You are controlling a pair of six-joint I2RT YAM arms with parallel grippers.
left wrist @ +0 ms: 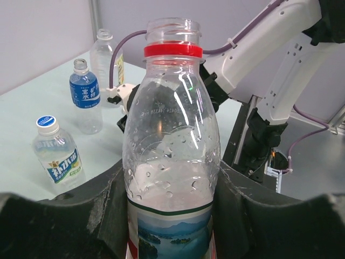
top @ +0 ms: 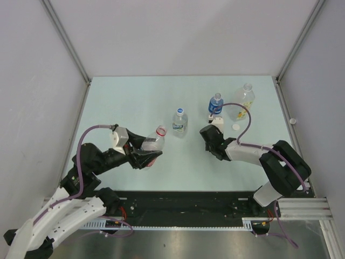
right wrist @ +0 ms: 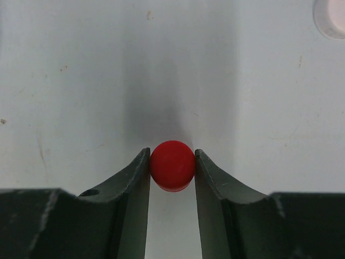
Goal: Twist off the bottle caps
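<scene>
Red-ringed bottle [top: 152,143], top view: held tilted in my left claw [top: 141,154], lower left of centre, neck toward the middle of the table [top: 124,102]. My right claw [top: 208,135] pointed down right of centre; I could not tell its grip from here. White-and-blue bottle [top: 180,123] stood at centre with its blue cap [top: 180,111] on. Blue-labelled bottle [top: 215,105] and large bottle [top: 246,102] stood upper right, a white cap [top: 236,127] loose just below them.

Left wrist view: the held bottle filled the centre, mouth open, only a red ring at the neck. My left fingers [left wrist: 108,210] were clamped on both sides of its lower body.

Right wrist view: red cap [right wrist: 172,165] at lower centre, pinched between my right fingers [right wrist: 135,183], jaws nearly closed. Whether it touched the table I could not tell.
</scene>
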